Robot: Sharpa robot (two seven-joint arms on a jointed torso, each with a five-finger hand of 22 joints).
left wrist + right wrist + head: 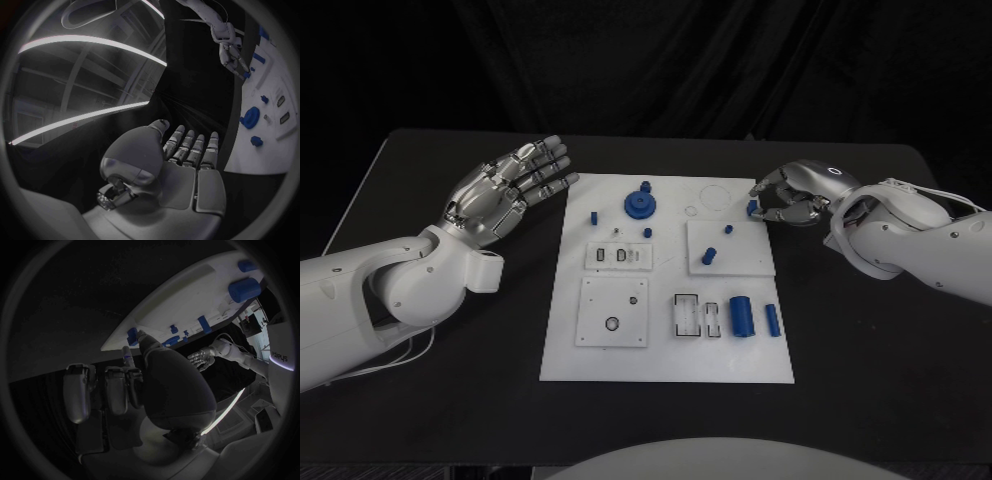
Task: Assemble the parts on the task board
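On the matte black desk (473,400) lies the flat white rectangular task board (668,360), smooth and plastic-looking, with raised square plates and shallow slots. A round blue toothed gear (642,204) stands near its far edge, and two short blue cylinders (756,318) lie side by side nearer the robot, beside rectangular slots. A small blue peg (708,258) stands upright on the raised square plate.

The left robot hand (511,190), silver and metallic, hovers over the desk just beside the board's left edge, palm turned in toward the board, fingers straight and spread, holding nothing.

The right robot hand (792,196) sits at the board's far right corner, fingers curled, its fingertips pinching a small blue block (753,208) at the board's edge.
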